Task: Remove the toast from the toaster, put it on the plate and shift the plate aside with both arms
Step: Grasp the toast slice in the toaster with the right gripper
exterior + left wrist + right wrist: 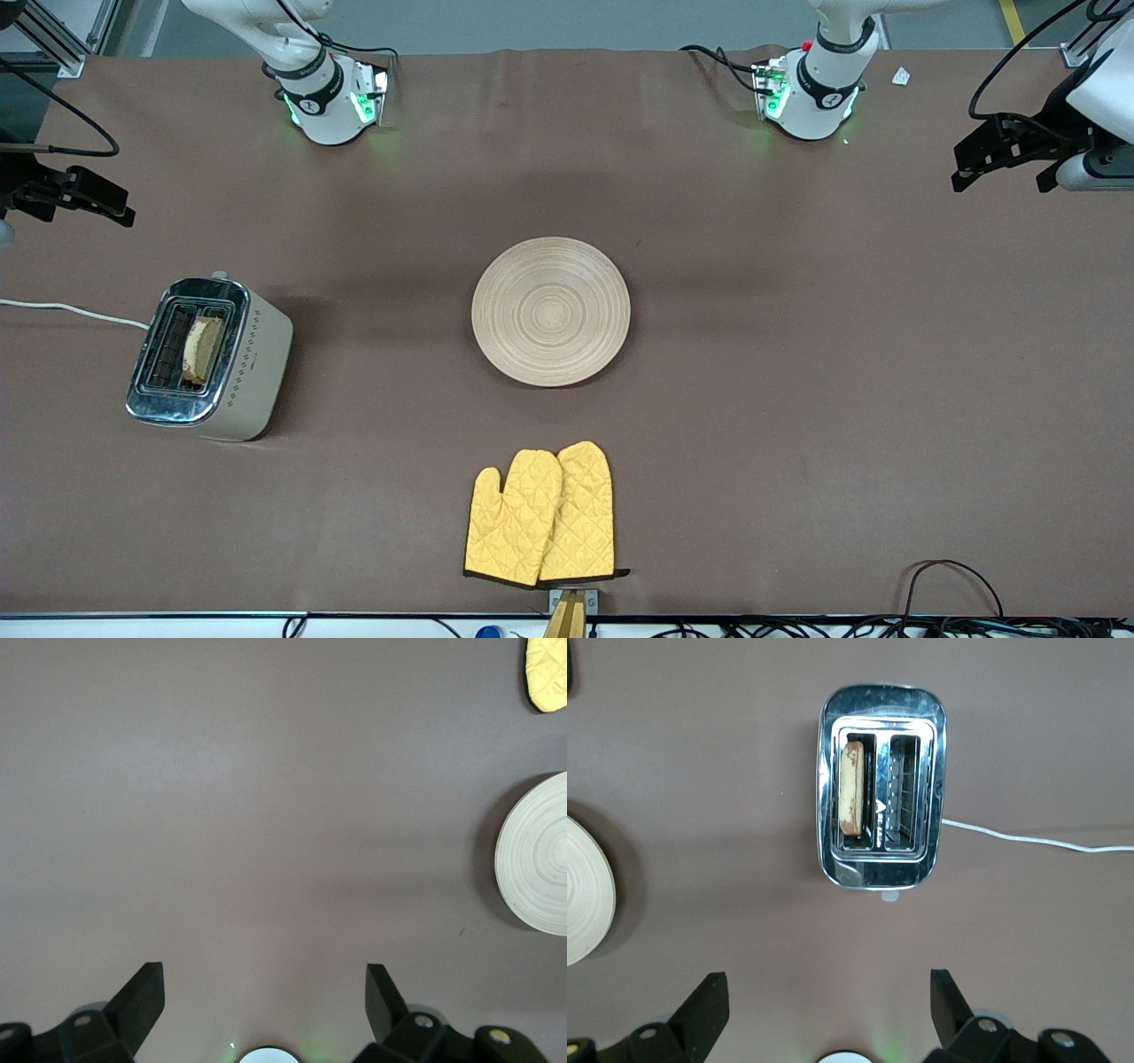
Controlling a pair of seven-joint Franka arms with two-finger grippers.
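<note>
Both pincers stood wide and empty: the left pincer (266, 1001) hung over bare surface (797, 354) at the left arm's end, the right pincer (828, 1005) above the surface near the toaster (213, 359). The toast (203, 348) sat upright in the slot closer to the plate (550, 310), only its top edge proud of the chrome. From the plate, the toaster lay at about nine o'clock in the front view, well apart; the yellow oven mitts (540, 516) lay at six o'clock. Risks, as judged: little crust to grip, so a shallow pinch could slip or crumble the slice; a fingertip catching the slot rim could drag the light toaster or snag its white cord (71, 310); a tilted release could leave toast overhanging the plate's edge.
</note>
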